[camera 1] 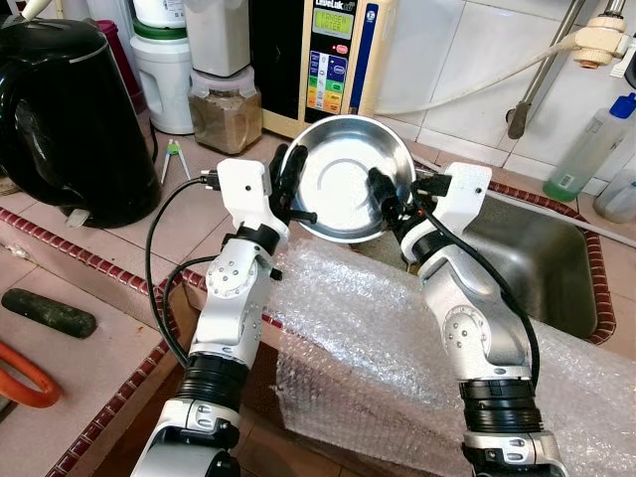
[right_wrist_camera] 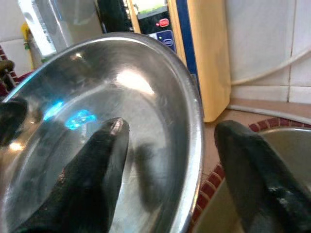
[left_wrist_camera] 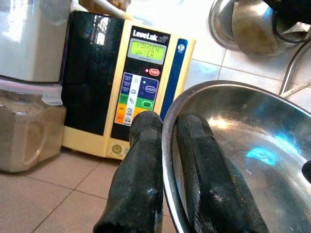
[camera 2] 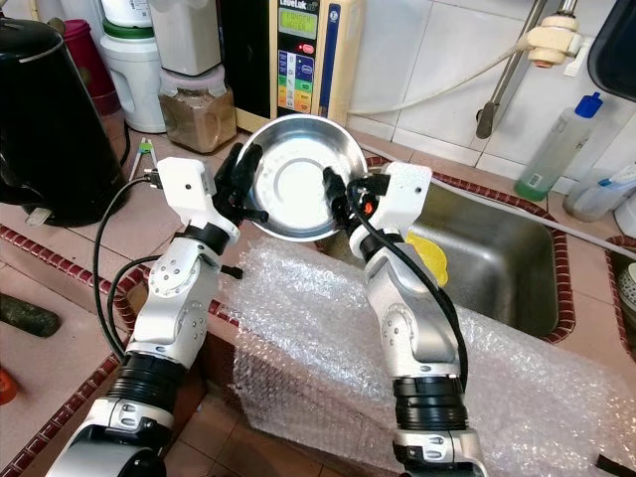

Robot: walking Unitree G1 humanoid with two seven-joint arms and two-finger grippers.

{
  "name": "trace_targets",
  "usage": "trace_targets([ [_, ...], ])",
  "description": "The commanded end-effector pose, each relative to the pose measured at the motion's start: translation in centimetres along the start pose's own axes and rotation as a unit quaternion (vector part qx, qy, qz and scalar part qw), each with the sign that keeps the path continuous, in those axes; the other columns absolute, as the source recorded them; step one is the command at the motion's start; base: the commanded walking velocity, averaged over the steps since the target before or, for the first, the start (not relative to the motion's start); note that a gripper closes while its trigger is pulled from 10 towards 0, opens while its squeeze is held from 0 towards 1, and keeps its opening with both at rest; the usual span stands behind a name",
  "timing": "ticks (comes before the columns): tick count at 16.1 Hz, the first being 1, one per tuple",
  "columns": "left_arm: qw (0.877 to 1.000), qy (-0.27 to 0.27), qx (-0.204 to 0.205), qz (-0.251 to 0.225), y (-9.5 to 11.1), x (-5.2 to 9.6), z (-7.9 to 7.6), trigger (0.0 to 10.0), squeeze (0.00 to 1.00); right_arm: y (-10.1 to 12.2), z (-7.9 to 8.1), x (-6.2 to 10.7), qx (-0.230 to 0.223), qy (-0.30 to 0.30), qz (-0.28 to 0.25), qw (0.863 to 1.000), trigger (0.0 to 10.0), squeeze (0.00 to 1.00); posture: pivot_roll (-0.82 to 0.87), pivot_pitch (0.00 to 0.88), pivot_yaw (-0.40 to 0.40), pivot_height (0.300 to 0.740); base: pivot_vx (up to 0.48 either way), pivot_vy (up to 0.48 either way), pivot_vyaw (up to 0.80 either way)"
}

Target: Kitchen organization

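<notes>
Gripping one edge of a stainless steel bowl, the left arm holds it up, tilted with its hollow toward the head camera, above the edge of the tiled counter. The left gripper is clamped on the bowl's left rim; its wrist view shows one black finger outside the rim and the other inside, pressed close. The right gripper straddles the right rim with its fingers spread: in its wrist view one finger lies against the inner surface while the other stands off from the outside, a gap showing between it and the rim. Behind the bowl stands a LeveLuk water ionizer with a lit green screen. Beyond the left gripper sit a jar of brown powder and a black electric kettle. Beside the right gripper lies the steel sink, and bubble wrap spreads beneath both forearms.
</notes>
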State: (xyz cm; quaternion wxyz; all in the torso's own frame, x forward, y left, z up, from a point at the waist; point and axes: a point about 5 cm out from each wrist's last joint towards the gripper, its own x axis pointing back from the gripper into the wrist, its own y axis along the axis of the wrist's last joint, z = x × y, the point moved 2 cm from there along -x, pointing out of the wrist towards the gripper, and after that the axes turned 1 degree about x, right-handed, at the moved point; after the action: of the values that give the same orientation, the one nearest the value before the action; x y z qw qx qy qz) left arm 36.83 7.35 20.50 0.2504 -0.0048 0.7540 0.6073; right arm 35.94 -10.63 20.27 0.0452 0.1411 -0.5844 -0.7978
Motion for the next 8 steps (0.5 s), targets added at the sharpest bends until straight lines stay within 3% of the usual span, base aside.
trace_targets([
  [1,1.0,-0.013,-0.004,-0.008,0.4,-0.2,-0.6,0.0,0.0,0.3,-0.4,-0.3,0.004,-0.011,-0.002,1.0,0.0,0.0,0.01,0.011,-0.063,0.74,0.0,0.0,0.0],
  [8,1.0,-0.008,-0.004,-0.011,0.6,-0.3,-0.4,0.0,0.0,-0.9,-1.8,-0.1,-0.024,-0.054,0.032,0.998,0.0,0.0,0.01,0.006,-0.064,0.74,0.0,0.0,0.0],
])
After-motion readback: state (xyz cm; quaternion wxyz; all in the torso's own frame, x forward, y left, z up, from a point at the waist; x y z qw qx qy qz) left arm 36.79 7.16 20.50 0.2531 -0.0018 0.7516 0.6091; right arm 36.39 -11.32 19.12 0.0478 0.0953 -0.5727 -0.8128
